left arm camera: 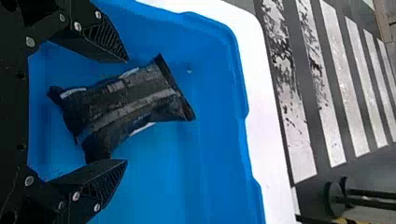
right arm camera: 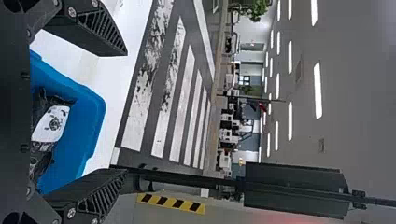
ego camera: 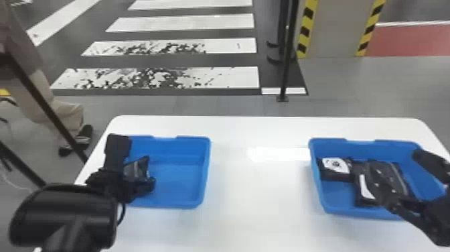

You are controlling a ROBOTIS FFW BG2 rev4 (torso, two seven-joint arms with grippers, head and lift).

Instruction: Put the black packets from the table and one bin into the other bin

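left gripper (left arm camera: 126,111) nearest, fingers spread wide and gripping nothing, we are hovering above one packet (left arm camera: 121,100) lying in the left bin (ego camera: 180,181). further across, at least two packets (ego camera: 334,166) are lying in the right bin (ego camera: 338,194), probably delivered; our right gripper (right arm camera: 126,113) is hanging there, wide and empty. we are seemingly nearing the end, one transfer remaining.

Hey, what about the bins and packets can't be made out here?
- Left bin's left side, head view: hidden behind the left gripper and its arm.
- Count of packets in the right bin, head view: they overlap, partly behind the right gripper.
- Those packets, right wrist view: partly hidden by the gripper's base.
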